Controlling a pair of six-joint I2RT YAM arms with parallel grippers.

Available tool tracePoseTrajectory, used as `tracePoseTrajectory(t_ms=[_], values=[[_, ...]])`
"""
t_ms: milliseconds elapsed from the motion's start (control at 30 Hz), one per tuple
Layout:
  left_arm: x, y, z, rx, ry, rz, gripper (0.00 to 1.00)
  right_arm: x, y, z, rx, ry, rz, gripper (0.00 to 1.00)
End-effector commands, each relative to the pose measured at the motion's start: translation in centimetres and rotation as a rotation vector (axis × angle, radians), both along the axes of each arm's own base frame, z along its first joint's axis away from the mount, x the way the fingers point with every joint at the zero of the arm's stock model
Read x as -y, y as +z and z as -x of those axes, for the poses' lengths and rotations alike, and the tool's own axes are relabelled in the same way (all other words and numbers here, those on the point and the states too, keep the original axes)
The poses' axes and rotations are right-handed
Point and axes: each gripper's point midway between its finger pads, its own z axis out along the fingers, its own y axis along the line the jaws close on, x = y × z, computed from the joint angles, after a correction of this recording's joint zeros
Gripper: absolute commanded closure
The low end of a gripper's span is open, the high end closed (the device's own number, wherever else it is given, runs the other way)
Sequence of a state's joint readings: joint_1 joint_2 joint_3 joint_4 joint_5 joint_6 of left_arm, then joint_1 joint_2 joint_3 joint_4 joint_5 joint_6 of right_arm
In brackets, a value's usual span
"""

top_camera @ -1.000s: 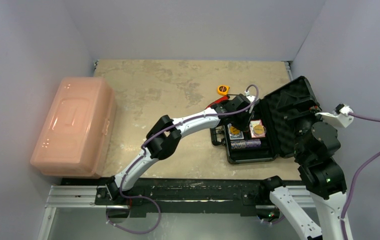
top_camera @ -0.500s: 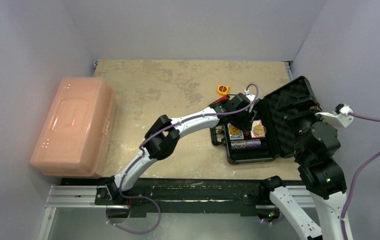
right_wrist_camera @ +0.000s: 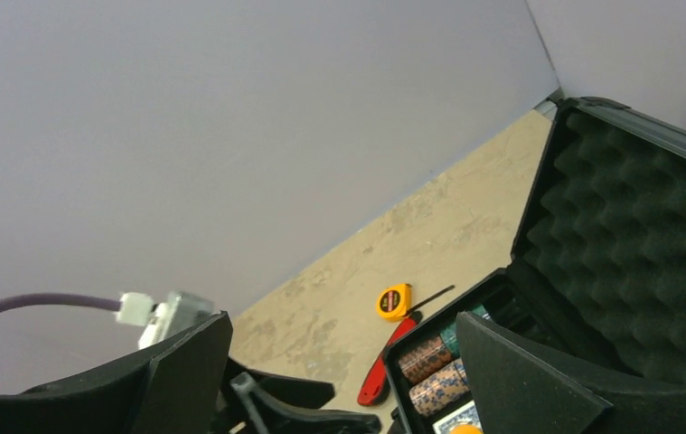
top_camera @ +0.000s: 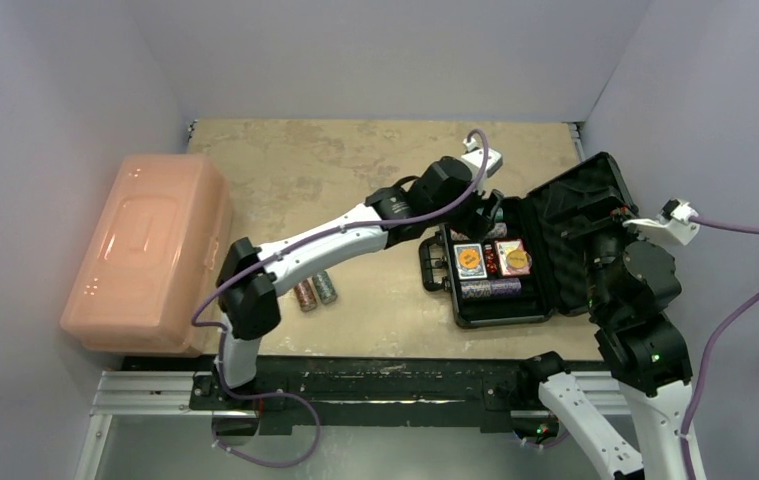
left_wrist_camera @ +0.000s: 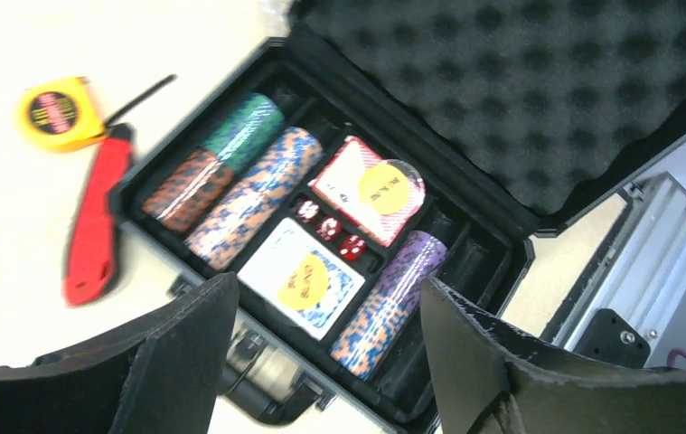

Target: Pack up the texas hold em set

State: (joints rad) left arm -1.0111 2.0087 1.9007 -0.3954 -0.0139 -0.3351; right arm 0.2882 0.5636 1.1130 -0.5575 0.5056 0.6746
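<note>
The black case (top_camera: 500, 318) of the texas hold em set lies open at the right, its egg-crate foam lid (left_wrist_camera: 520, 90) raised. Its tray holds chip rolls (left_wrist_camera: 249, 208), a purple roll (left_wrist_camera: 393, 298), a blue deck (left_wrist_camera: 303, 280) and a red deck (left_wrist_camera: 366, 190), each with a yellow-centred disc on top, and red dice (left_wrist_camera: 328, 228). My left gripper (left_wrist_camera: 325, 294) hangs open and empty above the tray. My right gripper (right_wrist_camera: 343, 325) stands open and empty beside the lid. Two loose chip rolls (top_camera: 315, 290) lie on the table to the left of the case.
A large pink plastic bin (top_camera: 150, 250) sits at the table's left edge. A yellow tape measure (left_wrist_camera: 54, 113) and a red-handled tool (left_wrist_camera: 95, 226) lie just behind the case's far left corner. Grey walls close in the table on three sides.
My left gripper has opened and lifted away from the decks in the tray. The left arm has swung up and back, uncovering two chip rolls on the table. The right arm has barely moved.
</note>
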Motion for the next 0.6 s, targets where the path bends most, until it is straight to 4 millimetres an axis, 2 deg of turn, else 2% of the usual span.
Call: tracePoseTrajectory(t_ms=[0,33,100,300,433,567], values=[[-5.1,3.6,-1.4,0.157,0.171,-0.015,0.22,-1.4,1.8,-0.3,0.068,0.080,0.022,0.01],[-6.4,4.9,-1.3,0.182,0.200,-0.003,0.17,-1.6,1.8,-0.4,0.068,0.092,0.028,0.01],[-8.9,5.6,-1.2,0.209,0.259,-0.015,0.10,-2.4,1.8,-0.7,0.075,0.135,0.048,0.01],[-16.7,7.7,-0.7,0.254,0.437,-0.048,0.01,-6.3,1.0,-2.6,0.075,0.327,0.114,0.01],[-22.0,7.8,0.0,0.216,0.523,-0.077,0.01,-9.4,-0.7,-4.2,0.017,0.473,0.122,0.01],[-26.0,7.9,1.2,0.158,0.552,-0.070,0.01,-11.5,-2.5,-5.6,-0.047,0.568,0.120,0.01]])
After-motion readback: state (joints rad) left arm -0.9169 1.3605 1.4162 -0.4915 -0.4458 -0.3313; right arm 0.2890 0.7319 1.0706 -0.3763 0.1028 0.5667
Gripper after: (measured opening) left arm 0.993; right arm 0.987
